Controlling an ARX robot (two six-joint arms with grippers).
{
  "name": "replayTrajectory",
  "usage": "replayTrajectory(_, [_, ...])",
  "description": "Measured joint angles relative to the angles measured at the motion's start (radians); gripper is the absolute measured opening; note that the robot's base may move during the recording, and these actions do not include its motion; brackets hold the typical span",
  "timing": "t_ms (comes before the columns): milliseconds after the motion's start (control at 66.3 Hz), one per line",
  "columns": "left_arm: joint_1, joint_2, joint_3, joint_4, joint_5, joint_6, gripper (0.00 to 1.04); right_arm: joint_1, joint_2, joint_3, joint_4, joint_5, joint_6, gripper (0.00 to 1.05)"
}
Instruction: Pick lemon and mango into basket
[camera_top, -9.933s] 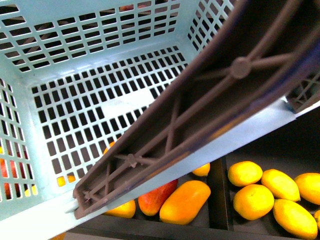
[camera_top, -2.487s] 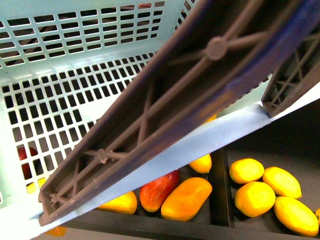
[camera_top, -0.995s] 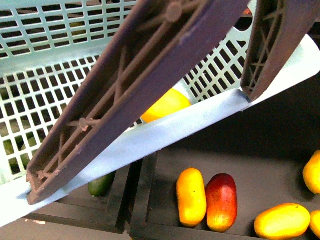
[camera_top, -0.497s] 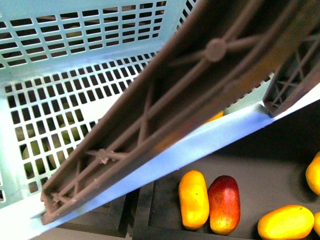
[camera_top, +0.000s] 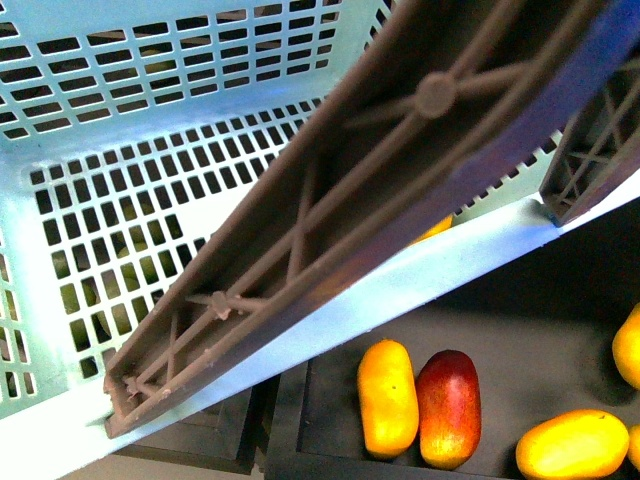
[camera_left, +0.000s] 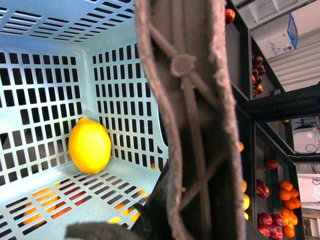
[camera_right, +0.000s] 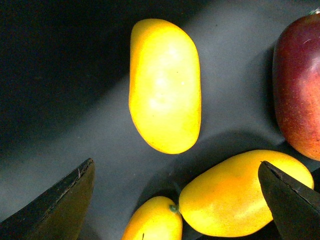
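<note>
Dark fruit trays (camera_top: 520, 330) lie below the pale teal slotted plastic basket (camera_top: 150, 60), which now holds the small bright-yellow oval lemon (camera_left: 90, 145), so the wide-open right gripper (camera_right: 176, 161) has shifted over a long orange-yellow mango (camera_right: 165, 85), probably next; the left gripper's grip I cannot tell.

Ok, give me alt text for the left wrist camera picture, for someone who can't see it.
A yellow lemon lies inside a pale teal slotted basket, near a corner. The basket's brown ribbed handle crosses the foreground, and shelves of red and orange fruit show behind it.
</note>
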Motion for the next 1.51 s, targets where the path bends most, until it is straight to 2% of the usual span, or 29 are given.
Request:
replayTrajectory(437, [0.000, 0.000, 0.000, 0.000, -0.001, 0.000, 0.04, 0.005, 0.173, 0.138, -0.019, 0.012, 0.119, 0.96])
replayTrajectory(1311, [0.000, 0.000, 0.000, 0.000, -0.001, 0.000, 0.04, 0.023, 0.375, 0.308, -0.036, 0.080, 0.168, 0.96])
replayTrajectory(1507, [0.000, 0.000, 0.000, 0.000, -0.002, 0.000, 0.04, 0.023, 0.389, 0.304, -0.010, 0.074, 0.141, 0.72])
